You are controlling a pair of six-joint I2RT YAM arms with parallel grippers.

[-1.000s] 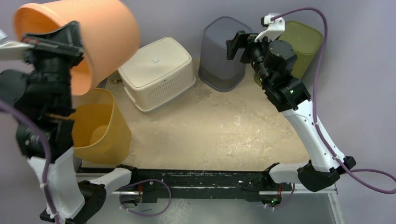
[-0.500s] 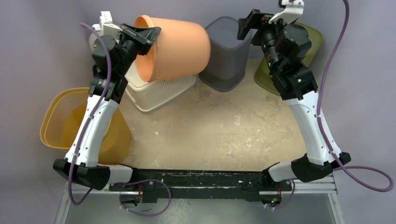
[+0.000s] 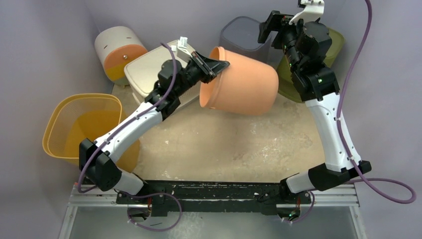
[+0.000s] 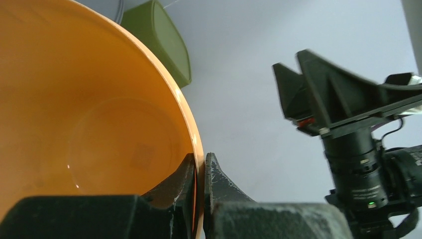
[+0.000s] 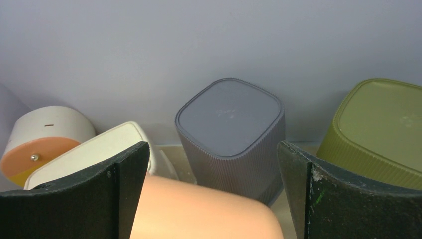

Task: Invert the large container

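Tabletop speckled beige, walls lilac; left claw clamping orange container, right claw wide, empty

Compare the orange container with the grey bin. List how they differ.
The orange container is round and smooth; the grey bin is square-cornered and ribbed. The orange container hangs on its side, its rim pinched by the jaws of the left gripper; the grey bin stands base-up on the table. Both taper.
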